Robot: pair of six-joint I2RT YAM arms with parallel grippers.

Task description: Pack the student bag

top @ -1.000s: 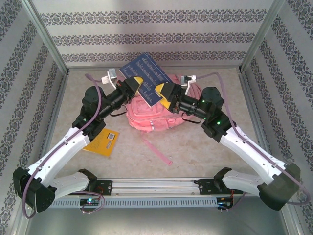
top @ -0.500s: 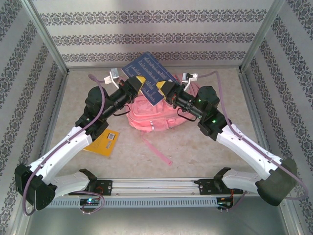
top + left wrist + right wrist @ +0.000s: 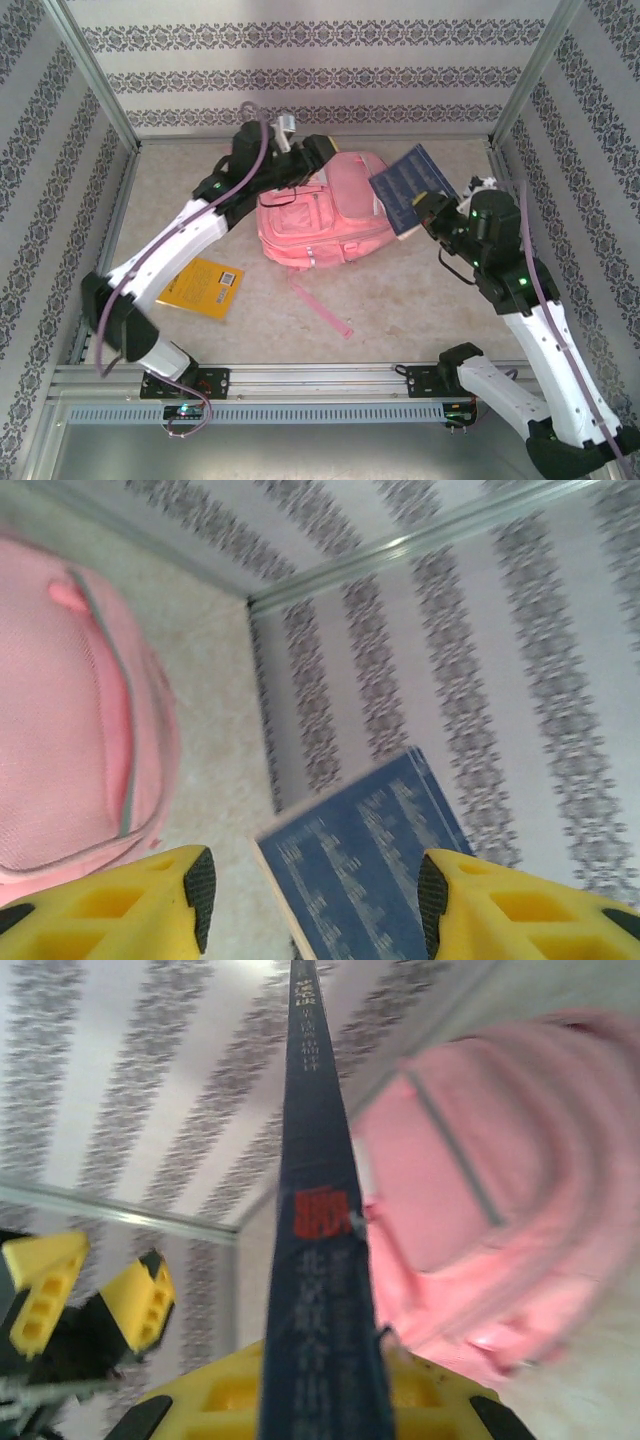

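Holding a dark blue book (image 3: 408, 187) by its lower part, my right gripper (image 3: 320, 1405) is closed tight on it, one yellow finger (image 3: 225, 1395) against each cover. From the right wrist I see the book edge-on, its spine running straight up the view with a red mark and pale lettering. From above it hangs tilted in the air just beside the right edge of the student bag (image 3: 320, 215); I cannot tell whether the two touch.

The student bag is pink and lies flat on the table (image 3: 430, 300), in the far middle, its front zip pockets facing up. One pink strap (image 3: 322, 308) trails from it toward the near edge.

My left gripper (image 3: 315, 895) reaches over the middle of the bag's far edge with its jaws spread wide and nothing between them. From the left wrist I see the bag's pink fabric and a grey zip line to the left, with the blue book beyond my fingertips against the patterned wall.

A yellow book (image 3: 203, 287) with a white barcode label lies flat on the table left of the bag, apart from it, close to my left arm
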